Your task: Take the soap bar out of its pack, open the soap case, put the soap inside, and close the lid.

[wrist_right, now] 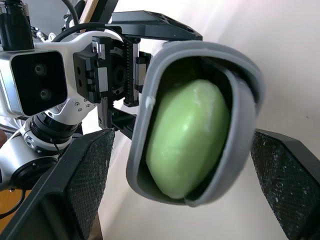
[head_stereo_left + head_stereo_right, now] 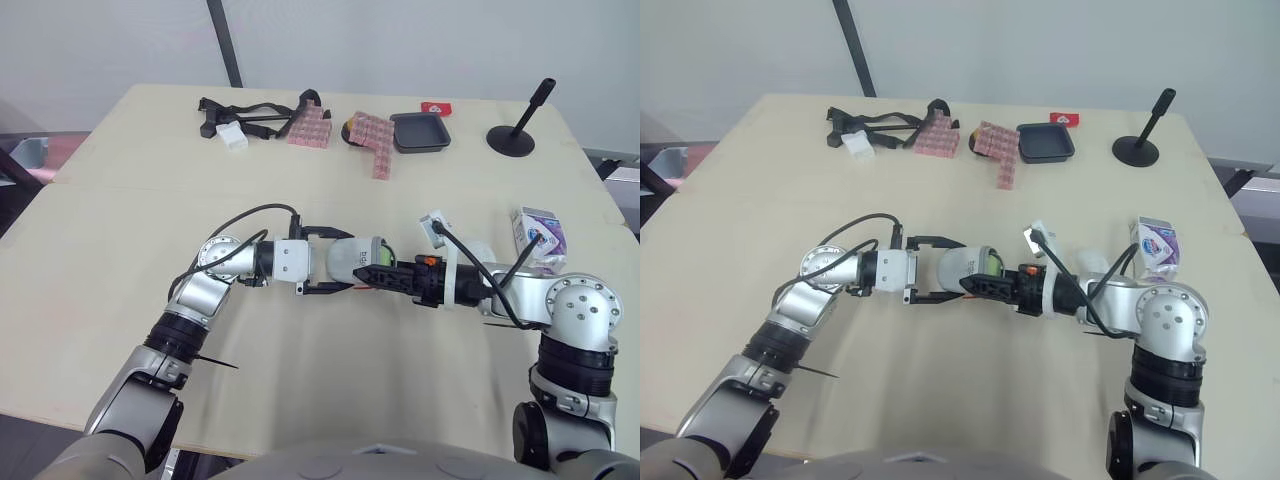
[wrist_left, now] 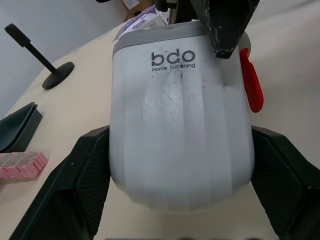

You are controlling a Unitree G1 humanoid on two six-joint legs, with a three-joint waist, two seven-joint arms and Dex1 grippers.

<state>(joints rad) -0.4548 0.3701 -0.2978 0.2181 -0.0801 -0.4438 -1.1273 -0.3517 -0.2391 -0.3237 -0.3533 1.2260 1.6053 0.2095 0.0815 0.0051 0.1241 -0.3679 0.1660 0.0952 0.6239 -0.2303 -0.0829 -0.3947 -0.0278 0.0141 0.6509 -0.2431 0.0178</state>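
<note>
The tabletop (image 2: 120, 230) is pale wood with a seam running across it. It is mostly bare around my arms and cluttered along the far edge. Behind it stands a plain light wall (image 2: 400, 40), crossed by a dark slanted post (image 2: 225, 45).

Along that far edge lie a tangle of black straps (image 2: 250, 110) with a small white box (image 2: 232, 137) beside it. Next come two clusters of pink blocks (image 2: 310, 128), a black tray (image 2: 420, 132) and a small red item (image 2: 437, 107) just behind the tray. A black stand (image 2: 515, 135) with a tilted stem sits off to my right.

My left tool (image 2: 322, 262) is clamped on the soap case (image 3: 180, 125) – one finger against each flank of its white body. It holds the case on its side above the middle of the tabletop. The green soap (image 1: 187, 140) sits inside, ringed by the grey rim.

My right tool (image 2: 385, 276) meets the case at its open end, fingers spread apart on either side of it. The soap pack (image 2: 540, 235), purple and white, lies near the right edge, beside my right arm.

Something yellowish shows between the pink blocks, too hidden to name. A curved grey piece lies along one side of the opening – whether it is the lid I cannot tell. The printing on the red item and the pack is too small to read.
</note>
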